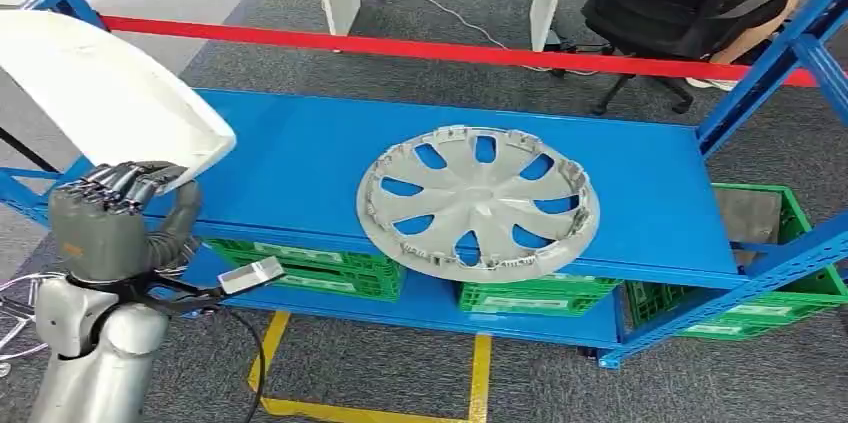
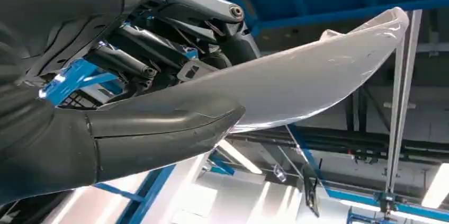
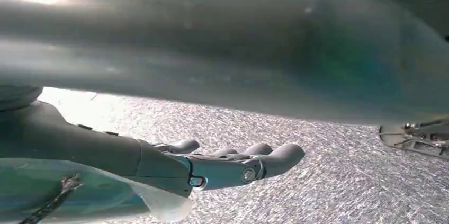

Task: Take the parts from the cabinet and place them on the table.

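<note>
A blue rack (image 1: 300, 158) spans the middle of the head view, its top shelf crossing from left to right. A grey hubcap (image 1: 478, 201) lies flat on that shelf, right of centre, its near rim at the shelf's front edge. A white panel (image 1: 100, 93) fills the upper left, held up by the left hand (image 1: 110, 218) at lower left, fingers curled over the panel's lower edge; in the left wrist view the thumb (image 2: 159, 128) presses under the panel (image 2: 317, 75). Green crates (image 1: 310, 268) sit on the lower shelf. In the right wrist view the right hand (image 3: 222, 166) holds nothing, fingers stretched out straight above grey carpet (image 3: 317, 181).
</note>
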